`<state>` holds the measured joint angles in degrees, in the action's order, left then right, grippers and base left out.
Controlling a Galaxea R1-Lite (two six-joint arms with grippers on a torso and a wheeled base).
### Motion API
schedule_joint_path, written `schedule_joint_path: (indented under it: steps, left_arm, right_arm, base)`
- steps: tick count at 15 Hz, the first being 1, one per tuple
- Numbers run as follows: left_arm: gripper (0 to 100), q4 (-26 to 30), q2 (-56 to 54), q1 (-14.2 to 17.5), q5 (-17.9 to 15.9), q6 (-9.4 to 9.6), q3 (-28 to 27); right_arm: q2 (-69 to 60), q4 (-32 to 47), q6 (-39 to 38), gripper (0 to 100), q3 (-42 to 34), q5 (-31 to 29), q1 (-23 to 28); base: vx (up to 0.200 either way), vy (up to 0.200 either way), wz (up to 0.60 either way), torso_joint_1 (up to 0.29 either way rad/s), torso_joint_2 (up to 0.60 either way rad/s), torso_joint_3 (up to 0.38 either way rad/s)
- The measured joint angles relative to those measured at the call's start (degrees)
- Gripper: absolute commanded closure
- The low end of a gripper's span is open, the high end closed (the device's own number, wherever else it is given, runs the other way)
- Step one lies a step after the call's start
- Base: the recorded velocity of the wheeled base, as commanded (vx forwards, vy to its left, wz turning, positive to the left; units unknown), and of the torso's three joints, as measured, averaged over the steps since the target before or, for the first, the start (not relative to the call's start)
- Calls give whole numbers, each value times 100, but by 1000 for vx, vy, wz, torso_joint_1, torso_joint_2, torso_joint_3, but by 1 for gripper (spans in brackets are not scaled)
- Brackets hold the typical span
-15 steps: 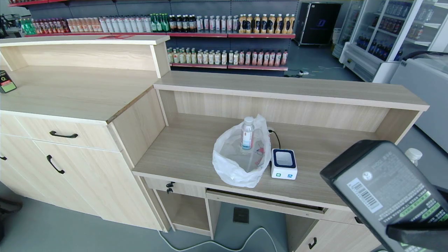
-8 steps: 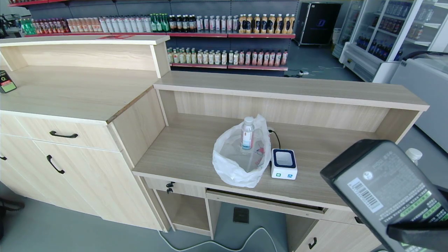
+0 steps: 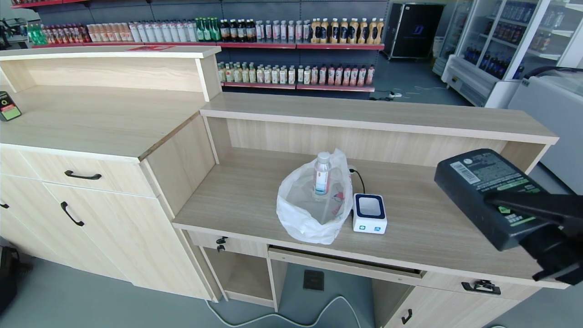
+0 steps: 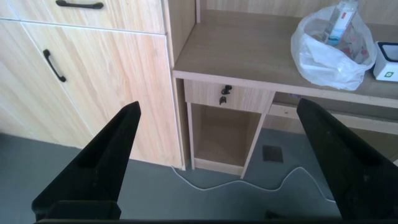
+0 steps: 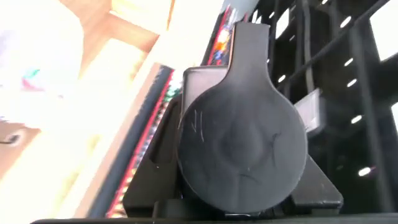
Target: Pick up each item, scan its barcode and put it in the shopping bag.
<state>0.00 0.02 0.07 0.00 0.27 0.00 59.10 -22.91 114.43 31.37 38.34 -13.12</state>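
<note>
R gripper (image 3: 528,205) held the dark bottle (image 3: 478,177), barcode up, over the counter (image 3: 428,228), right of scanner (image 3: 369,212) & shopping bag (image 3: 309,218); prob. stiff, slick plastic, so grip flat sides; L gripper (image 4: 219,104) gaped wide.

Black wedge fingers (image 4: 93,168) (matte); tapered

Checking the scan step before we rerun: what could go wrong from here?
1. The black container has its barcode facing up, and the scanner window faces up too; without a turn, the scan likely fails.
2. The shopping bag already holds an upright bottle, and its mouth is slack; the container could tip the bottle or catch the rim.
</note>
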Motion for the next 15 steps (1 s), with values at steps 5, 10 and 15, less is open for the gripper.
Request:
schedule_joint_path:
  steps: [5,10,15]
  left_arm:
    - [0,0,0,0,0,0,0]
    - [0,0,0,2,0,0,0]
    - [0,2,0,-2,0,-2,0]
  right_arm:
    - [-240,384,-3334,100,-144,416,2099]
    - [90,772,-4270,100,-343,1040,3001]
    - [101,785,-8020,100,-223,-1484,2855]
  base:
    - [0,0,0,0,0,0]
    - [0,0,240,2,1,3]
    - [0,0,600,7,2,1]
